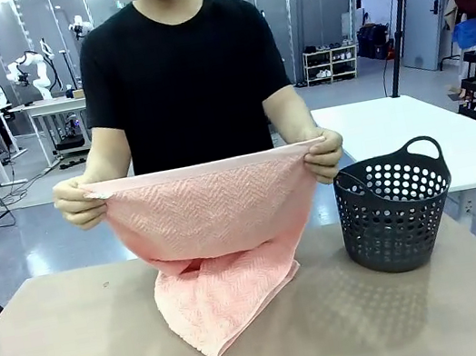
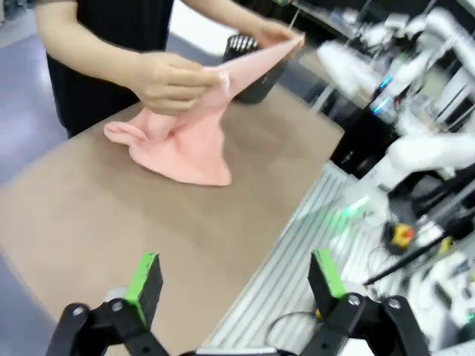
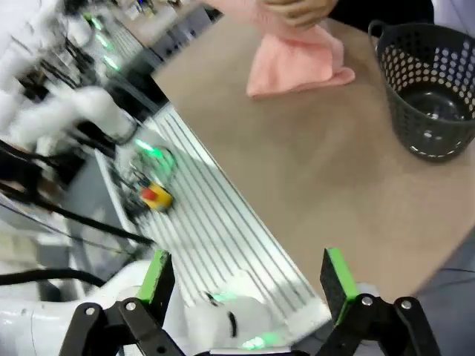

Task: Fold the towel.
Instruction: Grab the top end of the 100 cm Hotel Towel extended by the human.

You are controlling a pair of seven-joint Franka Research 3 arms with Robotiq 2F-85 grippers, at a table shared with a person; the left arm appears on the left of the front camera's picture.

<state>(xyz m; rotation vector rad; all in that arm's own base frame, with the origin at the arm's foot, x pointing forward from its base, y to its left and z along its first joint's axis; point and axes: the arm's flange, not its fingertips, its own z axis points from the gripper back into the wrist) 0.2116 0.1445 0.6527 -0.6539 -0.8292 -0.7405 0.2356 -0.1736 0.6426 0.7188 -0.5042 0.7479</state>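
**Towel** (image 1: 215,228): salmon-pink and herringbone-woven. A person's hands (image 1: 79,203) hold the upper hem taut, one at each top corner. The lower half lies bunched on the surface (image 1: 84,353), near a dark perforated basket (image 1: 397,205).

**Left end effector** (image 2: 234,273): fingers spread wide and empty, hanging by the surface's near edge, well apart from the cloth.

**Right end effector** (image 3: 247,267): also spread and empty, set back beyond that edge.

**Assessment:** the fold appears to be at an early stage.

**Recommendation:**
- Lift the cloth until the bunched part hangs free, or spread it flat.
- Bring corner to corner with the hems aligned.
- Smooth the crease before the next fold.
- Any approach by an end effector should go to a free lower corner, clear of the hands.
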